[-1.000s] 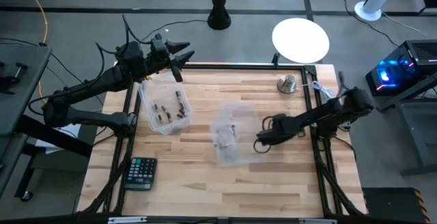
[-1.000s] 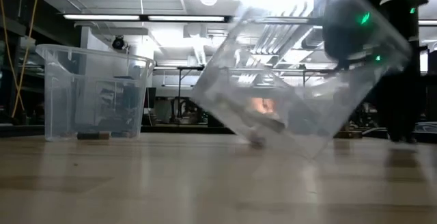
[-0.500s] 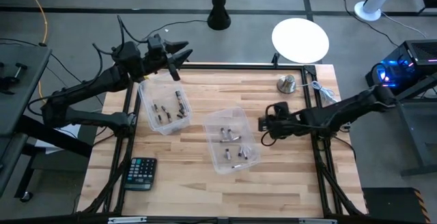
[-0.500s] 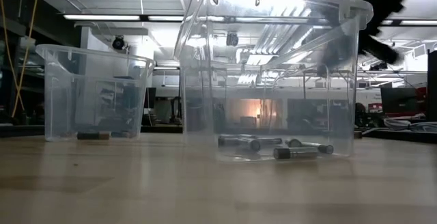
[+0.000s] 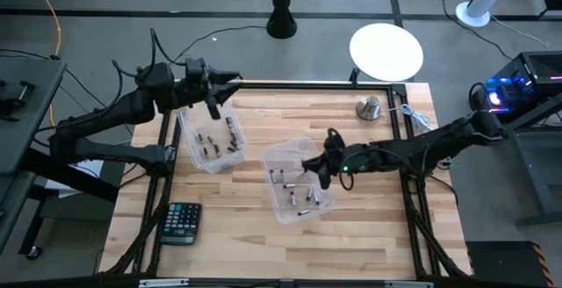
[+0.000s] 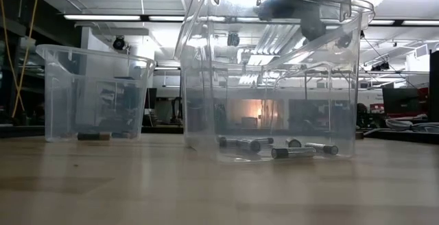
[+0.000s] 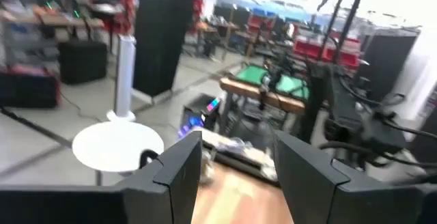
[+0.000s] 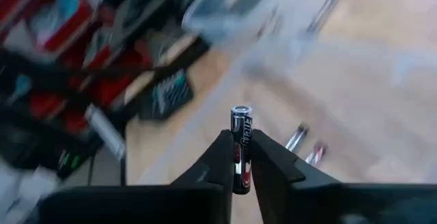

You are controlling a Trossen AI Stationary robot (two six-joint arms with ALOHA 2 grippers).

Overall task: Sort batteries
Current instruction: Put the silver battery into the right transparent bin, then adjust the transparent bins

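The left tool point(image 5: 213, 102) is held with its fingers apart and nothing between them, above the far-left bin point(image 5: 211, 139) near the surface's point(image 5: 369, 235) back edge; dark batteries point(image 5: 219, 140) lie in that bin. The right tool point(image 8: 240, 157) is closed on a single battery point(image 8: 240, 136), gripped upright, over the middle bin point(image 5: 297, 181), where silvery batteries point(image 6: 288, 149) rest. The battery should be carried clear of the rim, kept upright, and released low inside the matching bin so that bouncing out is avoided.

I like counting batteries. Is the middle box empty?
No. The middle box stands upright with several batteries lying on its bottom.
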